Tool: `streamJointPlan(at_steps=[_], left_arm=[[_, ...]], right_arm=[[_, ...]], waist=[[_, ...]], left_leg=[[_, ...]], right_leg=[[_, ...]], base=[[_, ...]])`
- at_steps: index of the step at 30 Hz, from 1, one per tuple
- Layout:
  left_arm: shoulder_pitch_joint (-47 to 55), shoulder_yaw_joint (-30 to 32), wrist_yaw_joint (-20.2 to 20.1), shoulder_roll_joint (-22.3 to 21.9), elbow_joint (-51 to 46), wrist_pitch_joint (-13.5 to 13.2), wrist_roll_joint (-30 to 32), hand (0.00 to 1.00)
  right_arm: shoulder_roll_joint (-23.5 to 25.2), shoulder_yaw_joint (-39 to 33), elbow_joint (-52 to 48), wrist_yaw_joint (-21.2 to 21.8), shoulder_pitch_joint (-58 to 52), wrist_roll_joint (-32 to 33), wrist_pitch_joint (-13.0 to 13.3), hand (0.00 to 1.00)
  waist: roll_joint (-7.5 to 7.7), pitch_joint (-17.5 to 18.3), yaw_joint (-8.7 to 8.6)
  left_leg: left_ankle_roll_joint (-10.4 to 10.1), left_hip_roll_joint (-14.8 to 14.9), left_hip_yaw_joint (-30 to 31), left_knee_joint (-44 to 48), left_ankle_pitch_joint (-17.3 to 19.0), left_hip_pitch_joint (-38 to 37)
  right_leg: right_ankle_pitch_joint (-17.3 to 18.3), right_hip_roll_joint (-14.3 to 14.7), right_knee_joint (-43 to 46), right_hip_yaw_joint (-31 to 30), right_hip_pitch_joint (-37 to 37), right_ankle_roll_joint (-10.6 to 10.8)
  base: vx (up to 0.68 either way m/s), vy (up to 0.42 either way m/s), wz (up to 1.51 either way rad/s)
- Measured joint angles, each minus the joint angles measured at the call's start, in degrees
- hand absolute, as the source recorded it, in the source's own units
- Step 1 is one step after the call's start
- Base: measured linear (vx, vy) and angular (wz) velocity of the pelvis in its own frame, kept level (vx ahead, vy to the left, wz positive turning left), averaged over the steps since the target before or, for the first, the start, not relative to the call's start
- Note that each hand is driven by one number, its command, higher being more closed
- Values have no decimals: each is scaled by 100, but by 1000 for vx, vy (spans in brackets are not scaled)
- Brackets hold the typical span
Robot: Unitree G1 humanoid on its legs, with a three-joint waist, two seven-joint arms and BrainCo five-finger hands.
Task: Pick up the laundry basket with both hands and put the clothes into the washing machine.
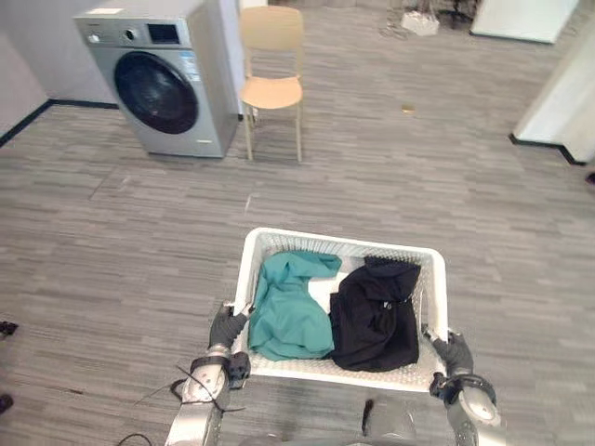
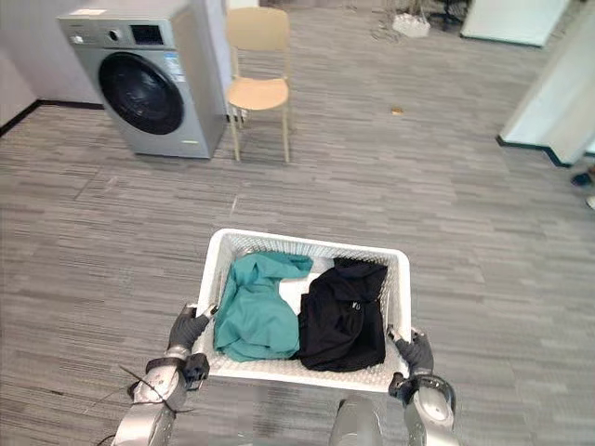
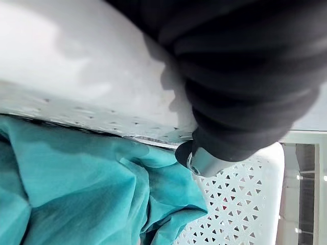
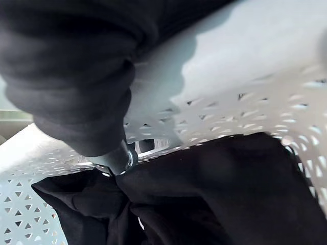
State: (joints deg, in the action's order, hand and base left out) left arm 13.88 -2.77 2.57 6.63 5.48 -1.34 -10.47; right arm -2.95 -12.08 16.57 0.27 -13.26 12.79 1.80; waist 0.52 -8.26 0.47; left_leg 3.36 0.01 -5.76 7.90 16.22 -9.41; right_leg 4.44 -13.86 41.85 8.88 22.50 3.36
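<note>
Laundry basket (image 1: pixel 339 243), white, perforated: holds teal garment (image 1: pixel 286 314) and black garment (image 1: pixel 376 316) side by side, well apart from washing machine (image 1: pixel 158 88) beside chair (image 1: pixel 272 91). Left hand (image 1: pixel 224 328) grasps its left rim, right hand (image 1: pixel 454 354) its right rim, thumbs hooked inside.

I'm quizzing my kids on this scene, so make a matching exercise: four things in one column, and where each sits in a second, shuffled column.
1. teal garment
2. black garment
3. chair
4. washing machine

A. right half of the basket
B. at the far left
C. left half of the basket
D. just right of the washing machine

Pairs: 1-C, 2-A, 3-D, 4-B.
</note>
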Motion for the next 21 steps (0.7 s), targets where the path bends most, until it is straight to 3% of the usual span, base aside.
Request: streamJointPlan(at_steps=[2, 3, 4, 5, 6, 7, 8, 9, 10, 11, 12, 14, 16, 17, 18, 19, 20, 21], left_arm=[[-3, -1, -7, 90, -1, -28, -20, 100], [-3, -14, -14, 86, -1, -27, -20, 100], [-3, -39, -26, 75, -1, -25, -20, 100], [-5, -50, -29, 49, 4, -19, -19, 100], [1, -132, -32, -18, 9, -6, -12, 100], [-12, -126, -48, -43, 12, 5, 0, 100], [-11, -83, -50, -45, 12, 21, 7, 100], [-4, -9, -98, -52, 14, 47, 13, 100], [49, 21, -135, -114, 7, 47, 7, 100], [131, 72, -143, -185, -10, 38, -2, 100], [211, 90, -160, -280, -30, 0, -15, 100], [215, 101, -236, -321, -80, -56, -16, 100], [241, 192, -265, -326, -189, -157, -20, 100], [246, 284, -265, -395, -206, -187, -28, 100], [257, 340, -266, -430, -206, -193, -53, 100], [264, 404, -262, -439, -206, -198, -85, 100], [319, 451, -263, -492, -238, -200, -131, 100], [382, 470, -263, -540, -296, -201, -131, 100]], right_arm=[[57, -5, 0, -2, 4, 0, -6, 100], [55, -18, 0, -2, 2, 0, -15, 100], [48, -59, 0, -9, 0, 0, -30, 100], [29, -65, 0, -16, 0, 0, -35, 100], [9, -84, -9, -40, -52, 0, -37, 100], [2, -104, -11, -65, -64, 1, -45, 100], [7, -101, -22, -67, -60, 0, -59, 100], [38, -60, -198, -62, -175, 0, -80, 100], [23, 7, -467, -66, -360, 2, -82, 100], [-41, 78, -589, -65, -464, 6, -82, 100], [-124, 150, -662, -84, -410, 10, -78, 100], [-154, 124, -664, -107, -347, 19, -78, 100], [-206, 159, -662, -108, -183, 72, -74, 100], [-273, 240, -645, -108, -66, 71, -74, 100], [-312, 290, -610, -108, 10, 71, -78, 100], [-387, 390, -600, -114, 116, 70, -107, 100], [-432, 431, -600, -109, 156, 68, -111, 100], [-456, 435, -598, -94, 161, 65, -110, 100]], waist=[[54, -17, -137], [63, -24, -162], [107, -43, -236], [111, -67, -289], [-148, -57, -359], [-387, -48, -373], [-422, -49, -376], [-469, -76, -401], [-567, -146, -411], [-568, -154, -361], [-541, -193, -161], [-454, -252, -13], [-269, -329, 195], [-284, -348, 344], [-249, -380, 386], [-259, -384, 501], [-283, -375, 535], [-329, -347, 529]], left_leg=[[-34, 5, 235, -117, 81, -47], [-64, 8, 278, -185, 94, -91], [-205, 34, 373, -273, 156, -228], [-287, 104, 427, -290, 215, -325], [-438, 411, 517, -306, 344, -483], [-560, 753, 580, -8, 416, -442], [-574, 897, 608, 408, 423, -302], [-600, 1146, 644, 1693, 337, 117], [-560, 1436, 661, 3369, -302, 689], [-496, 1610, 718, 4486, -1510, 1108], [-607, 1686, 765, 5846, -1728, 1621], [-422, 1546, 689, 6934, -1317, 2321], [-372, 1301, 208, 6605, -774, 2996], [-462, 1304, 8, 5897, -572, 3315], [-515, 1287, -45, 5467, -531, 3438], [-559, 1254, -146, 4263, -559, 3613], [-808, 1241, -195, 2505, -736, 3589], [-989, 1223, -97, 1646, -862, 3545]], right_leg=[[-249, 218, -2002, 388, 93, 171], [-387, 284, -2526, 477, 86, 163], [-590, 415, -3216, 566, 69, 83], [-843, 519, -3279, 495, 55, -52], [-1247, 846, -3111, 416, -43, -243], [-1091, 1127, -2772, 486, -12, -423], [-931, 1192, -2635, 586, -49, -527], [-568, 1356, -2456, 773, -277, -591], [-244, 1623, -2432, 898, -760, -705], [-53, 1803, -2507, 869, -1140, -782], [86, 1960, -2741, 693, -1694, -850], [98, 2003, -3188, 460, -2368, -865], [98, 1799, -3722, 67, -3074, -865], [105, 1725, -3900, -130, -3326, -856], [140, 1657, -3979, -211, -3433, -803], [286, 1482, -4140, -318, -3663, -662], [420, 1352, -4320, -313, -3929, -508], [512, 1325, -4381, -316, -4050, -449]], base=[[311, -119, 48], [493, -200, 53], [383, -161, 43], [538, -209, 52], [617, -211, 37], [658, -226, 24], [679, -282, 18], [678, -354, 29], [803, -406, 23], [810, -361, -16], [670, -252, -45], [524, -149, -48], [700, -70, -79], [611, 23, -99], [579, 99, -100], [576, 158, -76], [585, 179, -60], [732, 306, -32]])
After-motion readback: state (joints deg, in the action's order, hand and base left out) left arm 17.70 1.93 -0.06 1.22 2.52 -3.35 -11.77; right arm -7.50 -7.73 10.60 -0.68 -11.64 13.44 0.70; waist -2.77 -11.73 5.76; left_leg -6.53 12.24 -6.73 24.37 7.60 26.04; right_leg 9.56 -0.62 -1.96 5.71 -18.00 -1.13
